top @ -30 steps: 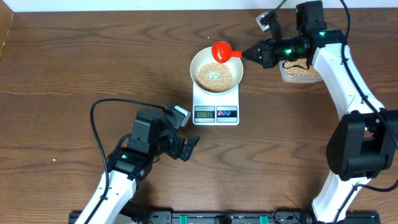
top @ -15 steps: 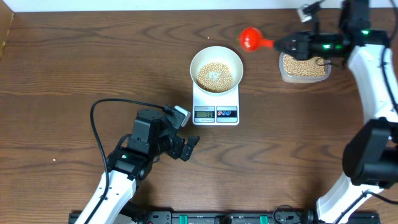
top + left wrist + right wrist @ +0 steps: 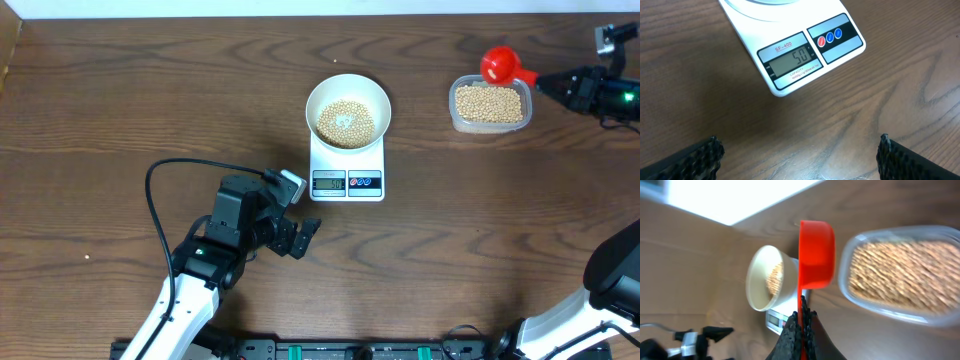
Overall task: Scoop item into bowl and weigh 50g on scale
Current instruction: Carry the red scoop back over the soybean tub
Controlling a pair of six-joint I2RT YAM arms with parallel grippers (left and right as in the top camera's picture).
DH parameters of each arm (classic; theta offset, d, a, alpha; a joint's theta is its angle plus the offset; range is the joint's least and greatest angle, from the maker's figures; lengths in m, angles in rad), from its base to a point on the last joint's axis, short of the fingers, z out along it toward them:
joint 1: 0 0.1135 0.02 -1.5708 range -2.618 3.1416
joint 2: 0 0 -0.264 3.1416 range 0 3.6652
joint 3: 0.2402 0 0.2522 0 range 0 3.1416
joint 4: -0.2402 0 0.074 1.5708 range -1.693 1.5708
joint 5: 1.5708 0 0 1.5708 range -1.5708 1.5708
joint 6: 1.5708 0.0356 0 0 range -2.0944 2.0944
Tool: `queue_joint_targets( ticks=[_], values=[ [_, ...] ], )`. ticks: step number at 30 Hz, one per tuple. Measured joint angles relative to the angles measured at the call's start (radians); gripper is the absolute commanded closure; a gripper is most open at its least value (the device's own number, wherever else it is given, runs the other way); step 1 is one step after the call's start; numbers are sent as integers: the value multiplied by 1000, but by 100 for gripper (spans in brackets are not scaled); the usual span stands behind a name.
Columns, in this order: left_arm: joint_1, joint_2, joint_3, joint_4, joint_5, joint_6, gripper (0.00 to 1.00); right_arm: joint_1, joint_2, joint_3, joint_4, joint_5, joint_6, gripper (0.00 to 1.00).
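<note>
The white bowl [image 3: 348,107] stands on the white scale [image 3: 347,165] and holds tan beans [image 3: 346,121]. The scale's display [image 3: 791,61] reads 50 in the left wrist view. My right gripper [image 3: 560,85] is shut on the handle of a red scoop [image 3: 499,66], held above the back edge of the clear tub [image 3: 489,106] of beans. In the right wrist view the scoop [image 3: 816,255] hangs on its side between the bowl [image 3: 771,279] and the tub [image 3: 900,275]. My left gripper [image 3: 303,238] is open and empty, in front of the scale.
A black cable [image 3: 165,190] arcs through the air from my left wrist back over my left arm. The tub stands near the table's back right. The table's far edge [image 3: 250,16] runs along the top.
My right gripper has carried the red scoop from the bowl's back rim rightwards to above the tub. The left arm has not moved.
</note>
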Motion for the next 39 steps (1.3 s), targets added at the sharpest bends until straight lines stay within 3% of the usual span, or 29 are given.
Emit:
queue_joint_targets(
  ticks=[16,39],
  values=[
    [0,0,0,0,0,0,0,127,0,0,-13,435,-11,99],
    [0,0,0,0,0,0,0,545,0,78,19,1290,-27,99]
  ],
)
